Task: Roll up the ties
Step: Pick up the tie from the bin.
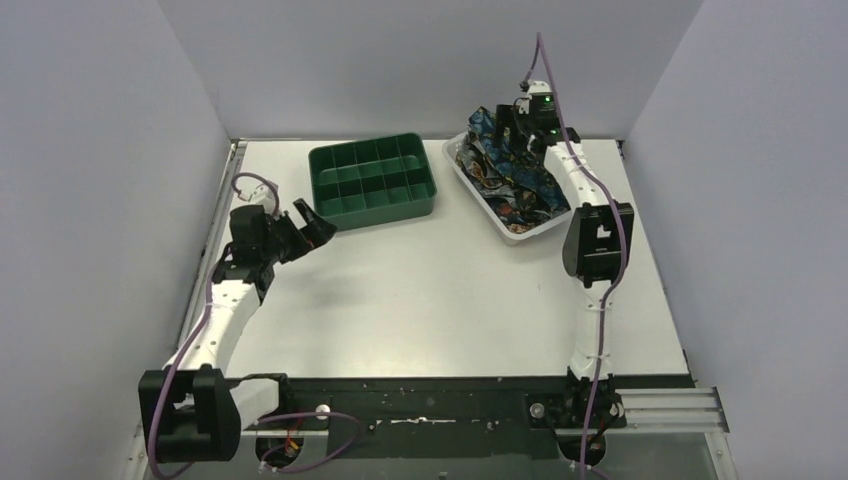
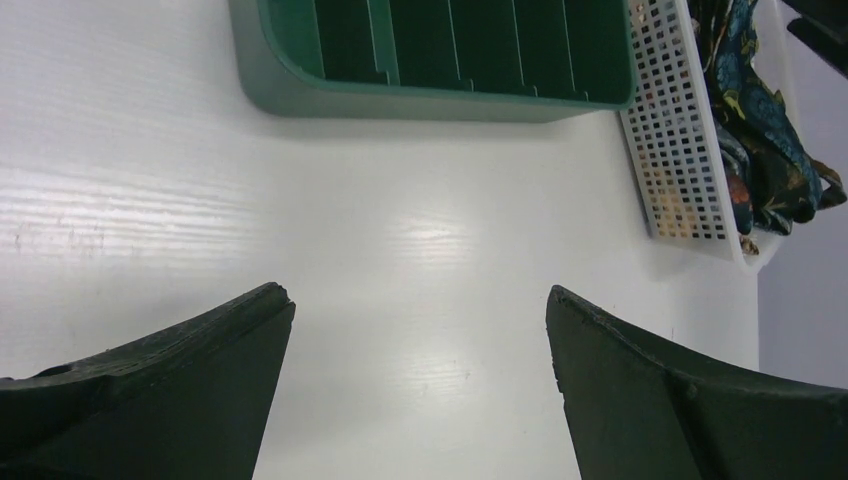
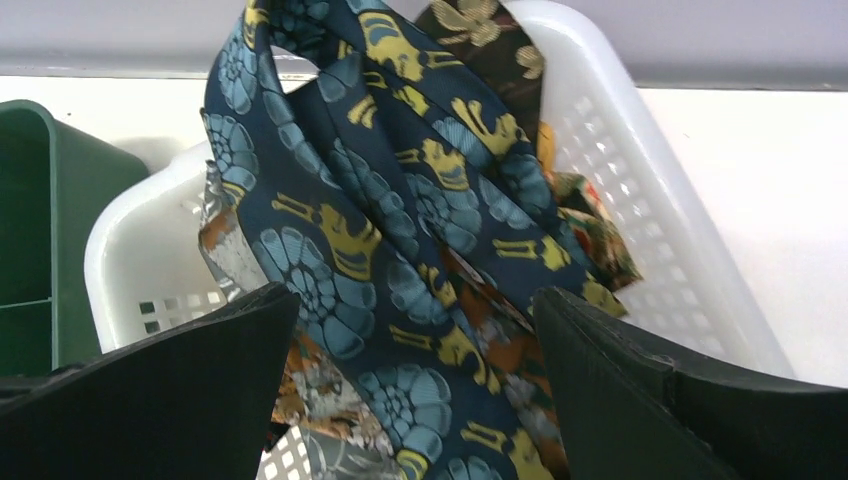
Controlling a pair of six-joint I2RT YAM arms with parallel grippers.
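From my station I see the left arm (image 1: 225, 305) reaching over the left half of the white surface (image 1: 430, 300). The left jaws are spread wide with nothing between them. In the left wrist view its two dark fingers (image 2: 160, 390) frame only bare surface, and the near wall of the green compartment tray (image 2: 420, 100) lies beyond them. That tray sits toward the far edge, a little left of centre. Just beside it on the right, angled and not touching it, stands the white mesh basket (image 1: 520, 232). The ties (image 1: 510, 180) are all in that basket, heaped in a loose tangle that rises above its rim at the far end. The right arm (image 1: 585, 190) stretches out over the basket with its wrist above that raised far end. The right jaws are also spread, one finger on each side of the heap. Through the right wrist camera I see a navy tie (image 3: 400, 230) with blue rosettes and yellow figures folded over itself and running down between the fingers. A brown one with a pale leaf pattern lies behind it, and orange-and-brown fabric shows underneath. The fingers are not pinching the cloth. The left-hand one overlaps the navy fabric's edge in that view, but I cannot tell whether it touches it.
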